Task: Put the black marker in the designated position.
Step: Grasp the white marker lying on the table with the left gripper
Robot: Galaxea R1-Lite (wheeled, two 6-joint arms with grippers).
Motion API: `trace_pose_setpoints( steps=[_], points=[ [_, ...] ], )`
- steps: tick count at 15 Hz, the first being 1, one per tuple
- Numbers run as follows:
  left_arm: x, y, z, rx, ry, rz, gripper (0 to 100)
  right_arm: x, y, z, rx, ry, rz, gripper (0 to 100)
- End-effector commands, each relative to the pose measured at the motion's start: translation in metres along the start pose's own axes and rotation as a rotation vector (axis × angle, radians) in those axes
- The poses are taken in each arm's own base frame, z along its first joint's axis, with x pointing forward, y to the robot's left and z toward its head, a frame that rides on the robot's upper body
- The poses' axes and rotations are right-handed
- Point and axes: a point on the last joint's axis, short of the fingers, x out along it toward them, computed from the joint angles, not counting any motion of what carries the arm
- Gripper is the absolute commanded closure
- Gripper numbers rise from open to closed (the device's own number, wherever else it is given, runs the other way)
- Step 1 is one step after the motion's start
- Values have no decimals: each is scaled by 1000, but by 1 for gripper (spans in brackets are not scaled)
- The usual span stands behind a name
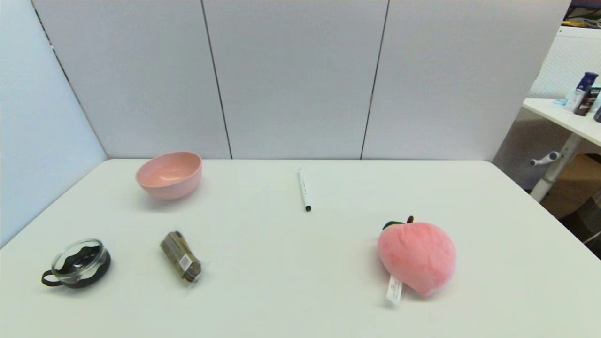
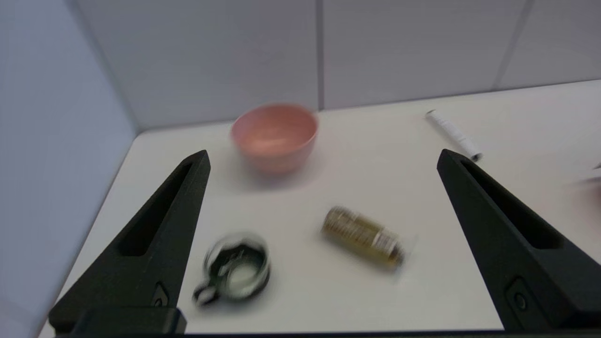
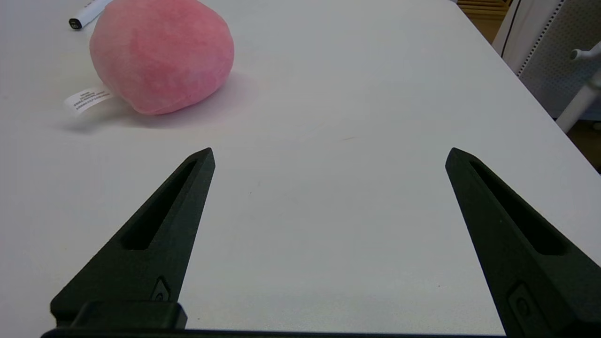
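The black marker (image 1: 304, 189), a slim white pen with dark tips, lies flat near the back middle of the white table (image 1: 300, 291). It also shows in the left wrist view (image 2: 453, 135) and partly in the right wrist view (image 3: 89, 11). Neither arm appears in the head view. My left gripper (image 2: 323, 157) hovers open over the table's left side, well short of the marker. My right gripper (image 3: 330, 155) hangs open over the table's right front, with nothing between its fingers.
A pink bowl (image 1: 169, 174) stands at the back left. A brown wrapped snack bar (image 1: 181, 256) and a glass lid on a black ring (image 1: 77, 263) lie front left. A pink plush peach (image 1: 417, 256) sits front right. A second desk (image 1: 566, 117) stands beyond the right edge.
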Motion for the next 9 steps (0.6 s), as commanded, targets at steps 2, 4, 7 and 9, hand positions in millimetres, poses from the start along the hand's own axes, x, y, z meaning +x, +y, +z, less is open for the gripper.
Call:
trace_pose_setpoints(
  steps=[2, 4, 7, 9],
  points=[
    [159, -54, 95, 159, 127, -366, 0, 0, 0, 0, -1, 2, 1, 0],
    [206, -87, 94, 186, 153, -435, 0, 0, 0, 0, -1, 2, 1, 0],
    [256, -162, 69, 215, 230, -583, 0, 0, 0, 0, -1, 2, -1, 0],
    [280, -214, 34, 177, 341, -645, 0, 0, 0, 0, -1, 2, 1, 0]
  ],
)
